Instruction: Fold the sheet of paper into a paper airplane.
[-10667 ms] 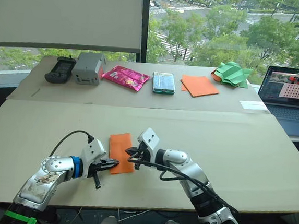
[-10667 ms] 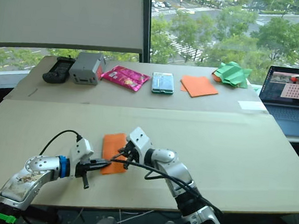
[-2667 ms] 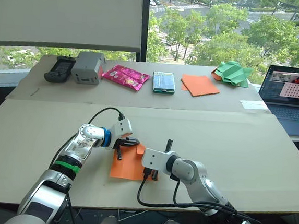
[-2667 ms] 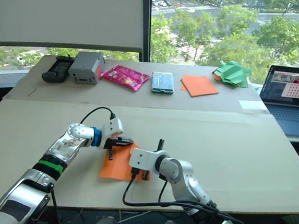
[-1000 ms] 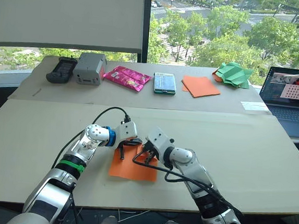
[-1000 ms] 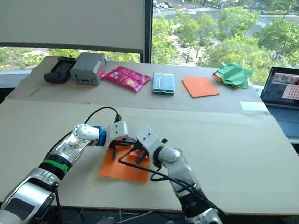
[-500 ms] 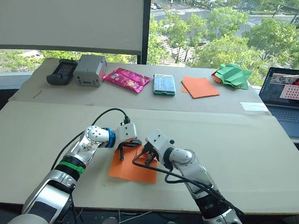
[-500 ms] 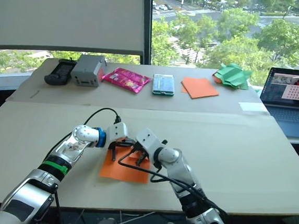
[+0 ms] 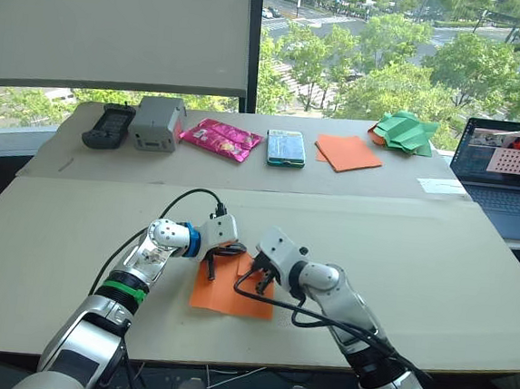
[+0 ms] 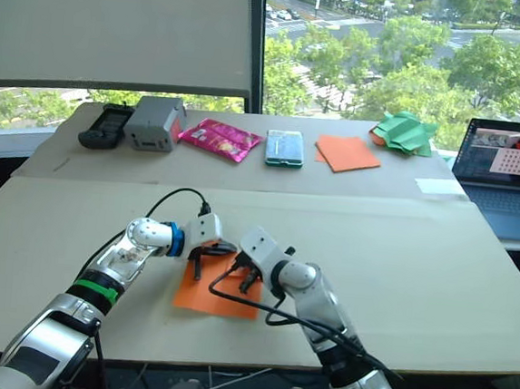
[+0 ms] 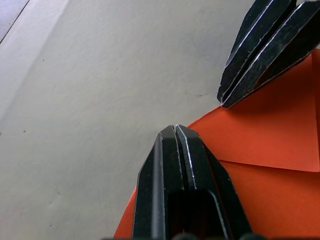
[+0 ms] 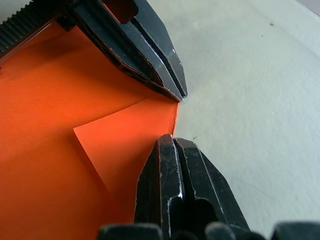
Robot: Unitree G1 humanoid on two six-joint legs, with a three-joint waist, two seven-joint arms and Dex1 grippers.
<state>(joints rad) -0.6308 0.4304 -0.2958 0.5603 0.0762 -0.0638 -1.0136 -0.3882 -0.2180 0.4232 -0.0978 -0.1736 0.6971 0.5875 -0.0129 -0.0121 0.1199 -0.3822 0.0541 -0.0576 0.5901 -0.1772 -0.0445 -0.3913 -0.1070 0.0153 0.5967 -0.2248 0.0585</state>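
Observation:
The sheet of paper (image 9: 226,293) is bright orange and lies flat on the near tabletop, with crease lines and a small corner flap (image 12: 120,145) folded in at its far edge. My left gripper (image 9: 225,251) is shut, its tips resting on that far edge. My right gripper (image 9: 253,273) is also shut and presses on the sheet right beside the flap, a finger-width from the left one. In the left wrist view my left gripper (image 11: 174,131) touches the sheet's edge, with the right fingers (image 11: 260,55) just beyond. The paper airplane is out of view.
On the far table stand a black device (image 9: 107,127), a grey box (image 9: 155,123), a pink packet (image 9: 221,138), a teal case (image 9: 286,148), smooth orange paper (image 9: 348,151) and a green paper heap (image 9: 404,131). A laptop (image 9: 503,170) sits at the right.
Ten seconds ago the sheet was a narrow folded strip; now it lies wider with a corner turned in. Over the last second the right gripper shifted slightly; the left stayed put.

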